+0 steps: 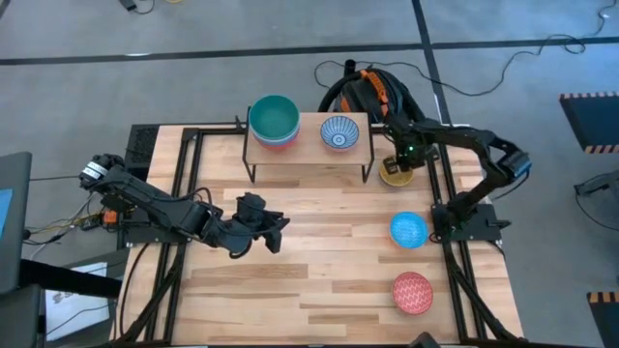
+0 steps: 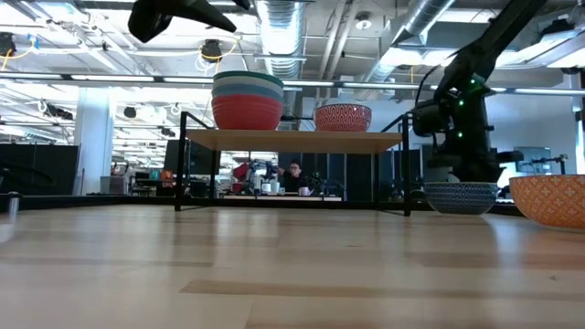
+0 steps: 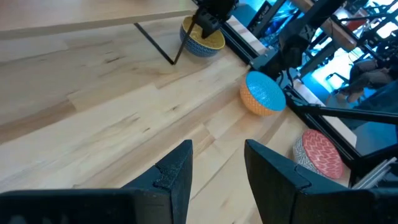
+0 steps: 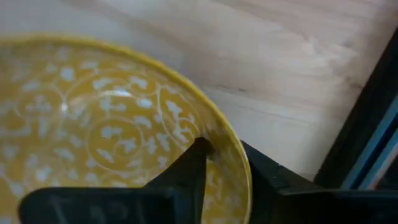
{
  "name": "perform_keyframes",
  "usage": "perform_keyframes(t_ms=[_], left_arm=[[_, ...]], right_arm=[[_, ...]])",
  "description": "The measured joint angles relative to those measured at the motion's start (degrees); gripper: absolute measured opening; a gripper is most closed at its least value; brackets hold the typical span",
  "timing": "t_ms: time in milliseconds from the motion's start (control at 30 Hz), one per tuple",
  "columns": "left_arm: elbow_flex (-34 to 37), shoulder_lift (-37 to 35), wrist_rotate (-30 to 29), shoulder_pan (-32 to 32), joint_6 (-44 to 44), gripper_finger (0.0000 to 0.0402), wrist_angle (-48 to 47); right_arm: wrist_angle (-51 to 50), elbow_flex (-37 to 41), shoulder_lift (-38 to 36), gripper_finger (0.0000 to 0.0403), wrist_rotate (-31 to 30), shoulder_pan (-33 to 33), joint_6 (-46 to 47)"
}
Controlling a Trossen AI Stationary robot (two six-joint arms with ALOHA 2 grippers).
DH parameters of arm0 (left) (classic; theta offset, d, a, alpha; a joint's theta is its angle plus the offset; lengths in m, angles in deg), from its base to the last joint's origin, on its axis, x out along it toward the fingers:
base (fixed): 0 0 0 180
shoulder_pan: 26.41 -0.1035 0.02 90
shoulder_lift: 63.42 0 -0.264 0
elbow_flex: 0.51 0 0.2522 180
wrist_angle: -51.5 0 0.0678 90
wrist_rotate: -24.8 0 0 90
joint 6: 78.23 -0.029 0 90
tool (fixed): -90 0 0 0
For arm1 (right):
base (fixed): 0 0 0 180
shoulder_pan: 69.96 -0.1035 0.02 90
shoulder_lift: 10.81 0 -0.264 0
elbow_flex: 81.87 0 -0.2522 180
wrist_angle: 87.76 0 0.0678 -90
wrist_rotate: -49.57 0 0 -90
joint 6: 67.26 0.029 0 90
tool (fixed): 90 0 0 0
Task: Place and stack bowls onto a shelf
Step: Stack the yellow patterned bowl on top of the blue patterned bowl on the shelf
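Right gripper (image 1: 397,166) straddles the rim of the yellow bowl (image 4: 93,118), upright on the table (image 1: 319,280) just beside the shelf (image 1: 308,145) leg, w/ one finger inside. Shelf holds a bowl stack (image 1: 274,121) & a patterned bowl (image 1: 339,132). Left gripper (image 3: 214,177) open, mid-table.

Bright, even overhead lighting, soft shadows on the bench (image 1: 319,242). Ceiling lights glare in low view. Right wrist view blurred close-up; left wrist edges distorted.
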Motion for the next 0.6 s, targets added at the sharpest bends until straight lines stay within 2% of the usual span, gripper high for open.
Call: perform_keyframes(t_ms=[233, 433, 600], left_arm=[[0.0, 0.0, 3.15, 0.16, 0.47, 0.013, -3.49], [0.0, 0.0, 3.64, 0.05, 0.06, 0.013, -7.57], [0.0, 0.0, 5.45, -1.64, -3.75, 0.013, -7.55]], right_arm=[[-0.16, -0.2, -2.04, 0.0055, 3.81, -3.64, 2.63], [-2.6, 0.06, -7.26, 0.0044, 3.55, -6.22, 7.19], [-5.71, 0.06, -10.68, 0.0042, 3.33, -9.0, 9.82]])
